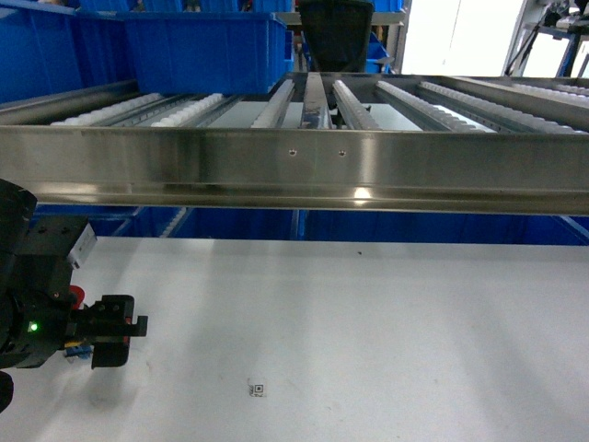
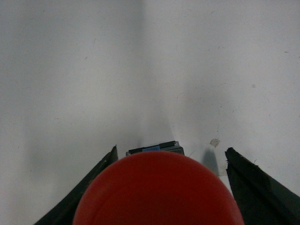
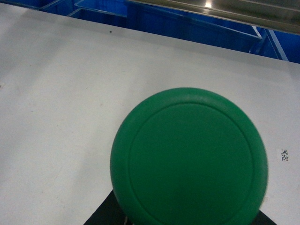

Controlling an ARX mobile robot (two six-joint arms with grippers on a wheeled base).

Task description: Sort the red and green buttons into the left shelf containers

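The red button (image 2: 157, 194) fills the bottom of the left wrist view, its grey-blue base (image 2: 154, 150) pointing away and casting a shadow on the white table. My left gripper (image 2: 171, 148) is shut on it, with black fingers (image 2: 253, 187) on either side. In the head view that gripper (image 1: 118, 329) hovers low at the left edge, and a sliver of the red button (image 1: 78, 296) shows there. The green button (image 3: 189, 159) fills the right wrist view, held by my right gripper (image 3: 185, 218), whose fingers (image 3: 101, 214) are mostly hidden. Large blue containers (image 1: 198, 46) stand on the shelf's left.
A steel roller shelf (image 1: 294, 170) spans the view above the white table (image 1: 368, 331). More blue bins (image 1: 230, 223) sit beneath it. A small printed tag (image 1: 258, 389) lies on the table. The right arm is outside the head view.
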